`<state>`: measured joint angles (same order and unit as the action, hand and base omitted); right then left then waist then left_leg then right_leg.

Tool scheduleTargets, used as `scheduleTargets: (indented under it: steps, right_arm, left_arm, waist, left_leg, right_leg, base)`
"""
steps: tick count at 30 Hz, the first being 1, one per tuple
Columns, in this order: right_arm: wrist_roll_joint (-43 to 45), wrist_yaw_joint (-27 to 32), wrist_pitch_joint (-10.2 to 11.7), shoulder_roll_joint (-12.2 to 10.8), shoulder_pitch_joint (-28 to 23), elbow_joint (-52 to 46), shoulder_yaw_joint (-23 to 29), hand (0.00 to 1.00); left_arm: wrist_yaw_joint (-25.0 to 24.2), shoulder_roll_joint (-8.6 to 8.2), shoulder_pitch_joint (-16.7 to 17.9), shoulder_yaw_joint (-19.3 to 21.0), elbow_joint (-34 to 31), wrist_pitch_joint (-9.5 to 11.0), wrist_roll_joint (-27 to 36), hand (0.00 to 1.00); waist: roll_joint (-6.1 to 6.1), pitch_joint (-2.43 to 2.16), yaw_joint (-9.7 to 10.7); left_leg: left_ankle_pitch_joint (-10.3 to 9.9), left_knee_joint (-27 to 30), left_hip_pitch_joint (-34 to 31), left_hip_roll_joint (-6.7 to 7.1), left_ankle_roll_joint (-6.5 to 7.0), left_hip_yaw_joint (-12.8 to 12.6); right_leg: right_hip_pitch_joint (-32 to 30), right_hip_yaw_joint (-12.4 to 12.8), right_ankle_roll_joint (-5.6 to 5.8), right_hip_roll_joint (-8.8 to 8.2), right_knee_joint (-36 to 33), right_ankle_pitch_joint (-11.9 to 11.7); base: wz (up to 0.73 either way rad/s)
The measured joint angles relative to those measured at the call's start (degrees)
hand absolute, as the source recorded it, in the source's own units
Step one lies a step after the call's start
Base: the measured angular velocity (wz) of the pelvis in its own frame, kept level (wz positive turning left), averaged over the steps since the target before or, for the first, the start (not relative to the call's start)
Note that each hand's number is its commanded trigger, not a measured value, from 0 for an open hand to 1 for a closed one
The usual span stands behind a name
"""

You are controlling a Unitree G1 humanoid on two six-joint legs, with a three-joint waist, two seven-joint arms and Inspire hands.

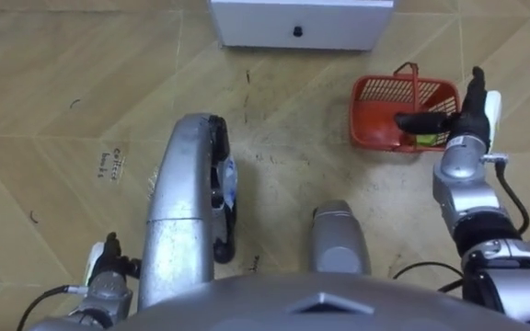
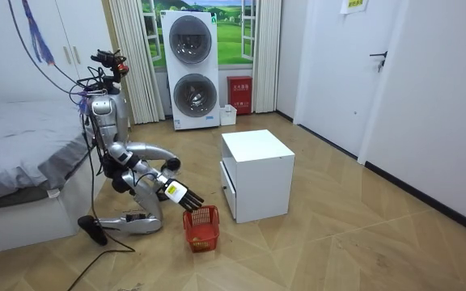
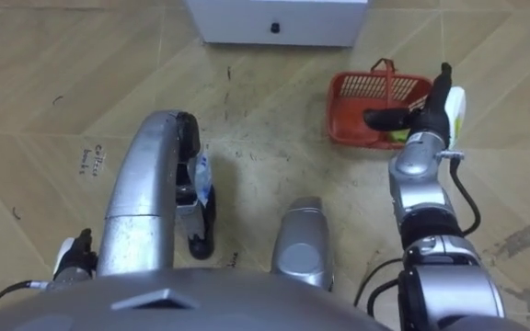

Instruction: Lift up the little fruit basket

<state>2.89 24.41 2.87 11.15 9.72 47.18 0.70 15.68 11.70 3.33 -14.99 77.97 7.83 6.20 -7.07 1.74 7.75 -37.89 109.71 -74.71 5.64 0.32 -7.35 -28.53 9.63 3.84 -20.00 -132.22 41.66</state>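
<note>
The red fruit basket (image 1: 391, 90) is set on the wooden floor (image 1: 63, 92), near the white cabinet (image 1: 302, 18), with its handle (image 1: 413, 75) upright. The right hand (image 1: 465, 118) is held over the basket's right rim, fingers straight and thumb spread apart; nothing is gripped. The left hand (image 1: 109, 250) is seen at the lower left; it is open. The robot is shown kneeling beside the bed (image 2: 14, 145)

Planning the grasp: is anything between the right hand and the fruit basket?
Nothing visible. The right hand is open at the fruit basket's right rim, thumb over it; the white cabinet stands apart, beyond.
</note>
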Motion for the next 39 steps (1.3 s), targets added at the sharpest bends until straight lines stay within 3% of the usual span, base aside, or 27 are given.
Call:
scheduleTargets:
  steps: [5, 14, 19, 23, 29, 32, 39]
  right_arm:
    - [-0.06, -0.03, 0.04, 0.16, 0.28, 0.76, -0.27, 0.00]
    - [-4.54, -3.32, -0.50, 1.31, 6.46, 6.97, -1.66, 0.00]
    - [-7.77, -6.35, -0.47, 5.44, 8.15, 9.30, -1.69, 0.00]
    - [-11.40, -10.09, -0.53, 7.92, 11.19, 14.54, -2.63, 0.00]
    - [-14.12, -13.67, -0.90, 10.23, 13.00, 20.10, -4.53, 0.00]
    - [-17.12, -15.12, -1.20, 11.17, 14.02, 22.81, -5.23, 0.00]
    - [-25.32, -19.39, -1.76, 13.45, 14.94, 26.67, -8.53, 0.00]
  left_arm:
    - [-0.50, -0.04, -0.13, -1.04, 0.19, -0.01, 0.00, 0.00]
    - [-3.90, 0.18, -1.71, -2.25, -0.35, -0.05, 1.19, 0.00]
    - [-5.22, 0.63, -2.60, -2.14, -0.29, -0.25, 1.14, 0.00]
    - [-7.69, 1.98, -3.42, -2.21, -0.02, -0.73, 1.20, 0.00]
    - [-9.79, 3.36, -3.78, -2.34, 0.13, -2.38, 2.49, 0.00]
    - [-11.14, 3.36, -3.79, -3.41, 0.11, -2.60, 3.24, 0.00]
    - [-12.51, 3.35, -3.78, -4.32, -0.62, -3.04, 3.22, 0.00]
  waist:
    - [0.62, 0.02, -0.27]
    - [1.34, 0.21, -0.86]
    - [1.41, 0.37, -4.62]
    - [1.13, 0.73, -6.92]
    - [1.17, 1.43, -9.73]
    - [1.48, 1.68, -10.06]
    - [1.66, 1.77, -12.73]
  left_leg:
    - [0.47, -0.64, 0.02, -0.18, -0.94, 0.06]
    - [0.66, -1.00, -1.44, -0.22, -1.31, -0.22]
    - [0.73, -1.12, -2.97, -0.17, -1.42, -0.53]
    - [1.23, -1.68, -3.63, 0.12, -1.43, -1.27]
    - [1.83, -2.11, -3.73, 0.69, -1.41, -1.80]
    - [2.35, -2.33, -4.22, 1.18, -1.16, -2.17]
    - [2.41, -2.41, -4.78, 1.21, -1.11, -2.19]
  right_leg:
    - [-0.63, 0.29, 0.04, 0.22, -0.57, 0.02]
    - [-2.52, 0.33, 0.38, 0.13, -0.77, 0.18]
    - [-4.17, 0.46, 0.49, -0.17, -0.98, 0.23]
    - [-4.81, 0.41, 0.55, -0.93, -1.31, 0.25]
    - [-5.00, 0.39, 0.67, -1.68, -1.55, 0.31]
    - [-5.15, 0.22, 0.67, -2.22, -1.66, 0.31]
    - [-5.71, -0.11, 0.73, -2.33, -1.53, 0.33]
  base:
    - [-0.02]
    - [0.01]
    - [0.03]
    - [0.07]
    - [0.03]
    - [0.11]
    - [0.01]
